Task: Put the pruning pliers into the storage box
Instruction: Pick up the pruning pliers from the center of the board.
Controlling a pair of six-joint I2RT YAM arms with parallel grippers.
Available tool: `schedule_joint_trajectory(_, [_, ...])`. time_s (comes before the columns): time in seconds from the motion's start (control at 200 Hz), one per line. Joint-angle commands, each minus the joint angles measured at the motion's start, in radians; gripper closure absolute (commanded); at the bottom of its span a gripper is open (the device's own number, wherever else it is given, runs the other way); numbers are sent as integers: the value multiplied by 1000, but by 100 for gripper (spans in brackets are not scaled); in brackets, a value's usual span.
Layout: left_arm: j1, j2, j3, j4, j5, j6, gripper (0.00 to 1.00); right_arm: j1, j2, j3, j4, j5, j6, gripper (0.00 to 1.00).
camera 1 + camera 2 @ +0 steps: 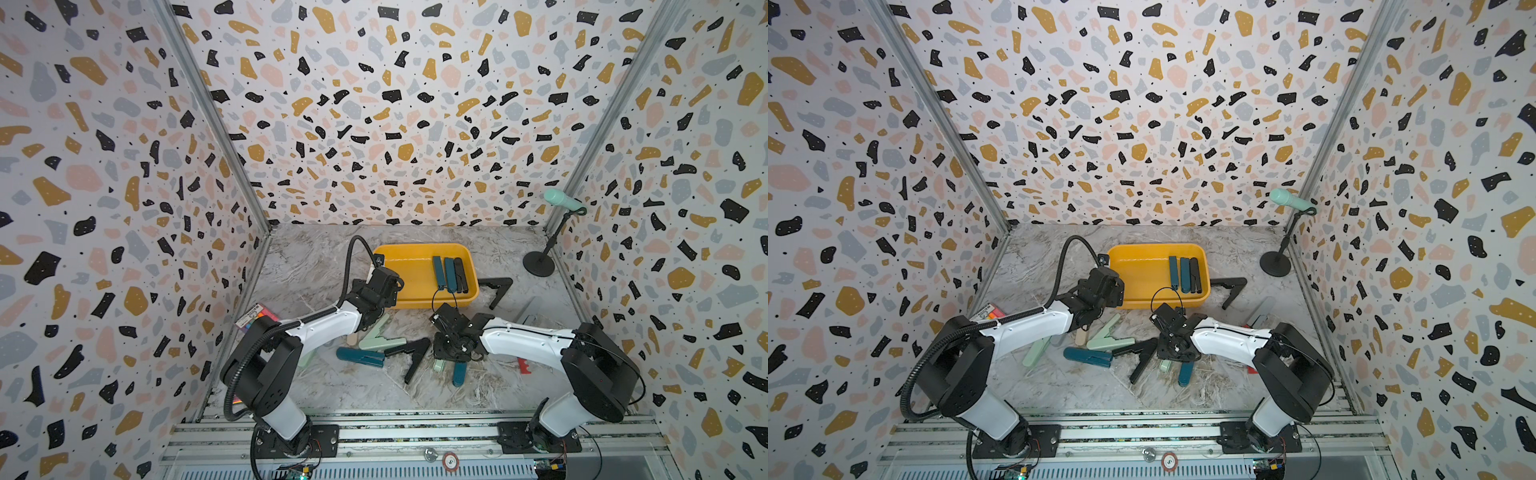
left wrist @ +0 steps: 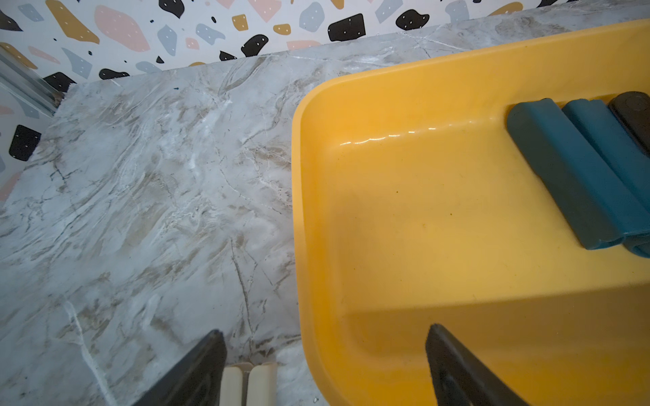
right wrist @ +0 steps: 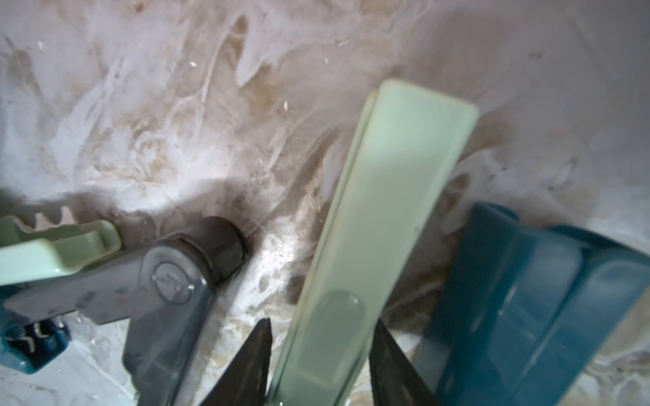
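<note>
Right wrist: right tool (image 3: pixel 322 320) straddles mint pliers (image 3: pixel 397 197) lying on the surface (image 3: pixel 176 116). Jaws sit close on both flanks, can't tell if clamped yet. Step looks like pickup. Neighbours grey pliers (image 3: pixel 169 281) and teal pliers (image 3: pixel 527 298) crowd either side, so next move wants a straight lift.

Left wrist: left tool (image 2: pixel 325 328) gapes wide, empty, straddling storage box (image 2: pixel 404 218) corner rim.

Top view: storage box (image 1: pixel 409 274) lies beyond the pile (image 1: pixel 382 344). Three stored pliers (image 1: pixel 449 272) along its right side, left half free.

The white-shelled left arm (image 1: pixel 324 328) and right arm (image 1: pixel 523 338), black at the joints, sit on screw-fastened black base plates (image 1: pixel 326 436). A ribbed black conduit (image 1: pixel 353 257) trails behind the left tool (image 2: pixel 325 330), a thin black cable (image 1: pixel 436 293) behind the right tool (image 3: pixel 322 321); dark tapered fingers (image 2: pixel 197 369) tip both.
</note>
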State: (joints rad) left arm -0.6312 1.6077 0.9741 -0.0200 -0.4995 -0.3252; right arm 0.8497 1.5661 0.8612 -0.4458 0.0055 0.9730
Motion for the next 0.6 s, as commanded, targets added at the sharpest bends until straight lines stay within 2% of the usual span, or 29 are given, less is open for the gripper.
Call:
schedule_joint_trajectory(0.0, [14, -42, -19, 38, -22, -1, 9, -21, 3, -7, -23, -10, -26, 63])
schedule_joint_trajectory(0.095, [18, -63, -41, 51, -27, -5, 5, -33, -14, 15, -52, 25, -56, 73])
schedule_joint_trajectory(0.19, [29, -90, -70, 75, -41, -24, 0, -37, -38, 46, -81, 58, -75, 79])
schedule_joint_trajectory(0.37, [55, -123, -107, 98, -42, -47, 1, -37, -101, 65, -105, 92, -63, 83])
schedule_joint_trajectory(0.596, [99, -146, -136, 103, -37, -52, 0, -25, -218, 197, -189, 239, -87, 85])
